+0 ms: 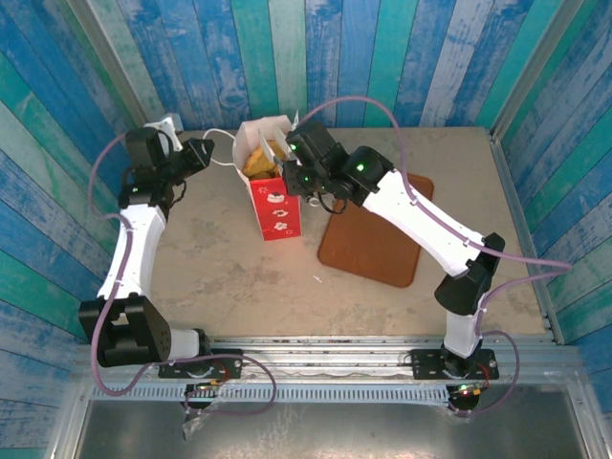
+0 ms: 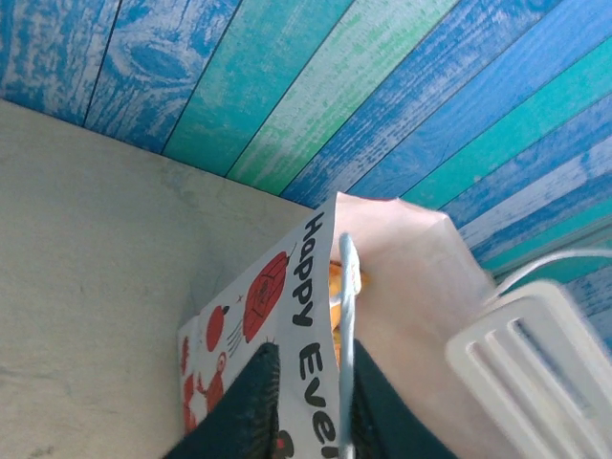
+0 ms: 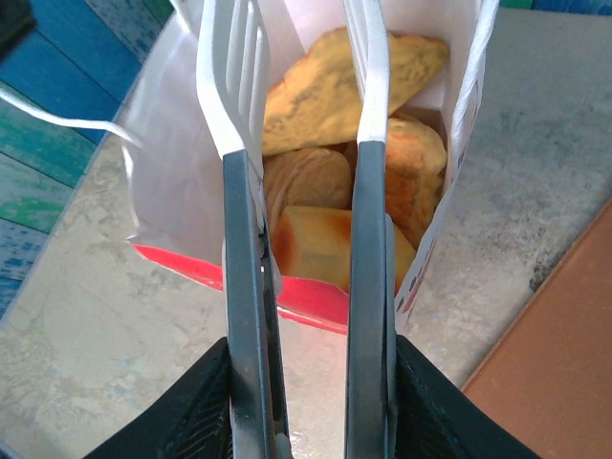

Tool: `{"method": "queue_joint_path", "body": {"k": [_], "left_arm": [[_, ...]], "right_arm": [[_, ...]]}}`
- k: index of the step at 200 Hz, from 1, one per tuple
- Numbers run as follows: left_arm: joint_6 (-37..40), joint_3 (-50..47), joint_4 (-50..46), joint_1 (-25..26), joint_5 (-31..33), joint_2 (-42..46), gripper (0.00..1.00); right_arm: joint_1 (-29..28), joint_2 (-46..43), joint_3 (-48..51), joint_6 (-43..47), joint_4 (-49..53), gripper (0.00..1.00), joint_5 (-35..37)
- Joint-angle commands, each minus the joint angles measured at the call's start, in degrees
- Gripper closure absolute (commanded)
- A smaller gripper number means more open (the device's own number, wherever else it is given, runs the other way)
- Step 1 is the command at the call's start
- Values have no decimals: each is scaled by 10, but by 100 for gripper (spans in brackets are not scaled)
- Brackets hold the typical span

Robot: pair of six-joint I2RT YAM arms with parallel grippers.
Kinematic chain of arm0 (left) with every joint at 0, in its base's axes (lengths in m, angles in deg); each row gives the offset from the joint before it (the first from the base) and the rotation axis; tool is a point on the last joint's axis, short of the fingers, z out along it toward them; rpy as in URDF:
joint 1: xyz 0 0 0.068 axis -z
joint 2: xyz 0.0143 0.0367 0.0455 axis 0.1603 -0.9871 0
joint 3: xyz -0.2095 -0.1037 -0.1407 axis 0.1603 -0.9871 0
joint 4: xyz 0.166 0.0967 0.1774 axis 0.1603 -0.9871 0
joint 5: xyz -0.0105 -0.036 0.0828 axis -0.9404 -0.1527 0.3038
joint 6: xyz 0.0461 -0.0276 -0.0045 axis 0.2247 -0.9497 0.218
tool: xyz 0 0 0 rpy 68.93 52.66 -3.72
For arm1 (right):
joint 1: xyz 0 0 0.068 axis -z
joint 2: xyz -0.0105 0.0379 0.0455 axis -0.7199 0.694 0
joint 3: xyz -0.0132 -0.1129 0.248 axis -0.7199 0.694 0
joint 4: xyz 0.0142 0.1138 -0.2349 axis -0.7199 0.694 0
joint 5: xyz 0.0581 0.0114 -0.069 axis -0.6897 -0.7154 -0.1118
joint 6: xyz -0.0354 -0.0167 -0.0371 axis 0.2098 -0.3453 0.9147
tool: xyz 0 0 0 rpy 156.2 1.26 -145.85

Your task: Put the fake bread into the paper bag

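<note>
Right wrist view: the right end effector (image 3: 298,57) hovers over the paper bag (image 3: 172,201), fingers narrowly parted and holding tongs, the fake bread (image 3: 325,172) piled inside. The left end effector (image 2: 320,335) straddles the bag's handle, likely to steady it; whether it grips, I cannot tell.

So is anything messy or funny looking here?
Nothing has spilled. The paper bag stands upright, but the fake bread is piled high inside it, and the top piece is tilted. The brown tray sits at a slant instead of straight.
</note>
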Motion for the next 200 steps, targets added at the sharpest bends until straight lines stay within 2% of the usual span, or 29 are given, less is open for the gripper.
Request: {"method": "queue_joint_path", "body": {"k": [1,39,76,123,148,200], "left_arm": [[3,10,0,-3,-10,20,65],[-16,20,4,-4,-14,28,37],[-29,19,0,-3,-14,42,19],[-22,-17,-25,-3,3,125,0],[-5,-66,-45,-3,30,185,6],[-23,-202,-56,-3,78,293,6]], "right_arm": [[2,-64,-26,25,-31,59,-6],[2,-141,10,28,-52,60,-9],[2,-240,106,16,-63,59,27],[3,-358,272,-5,-59,59,112],[3,-402,365,-24,-50,59,161],[5,-429,542,-69,-63,58,197]]}}
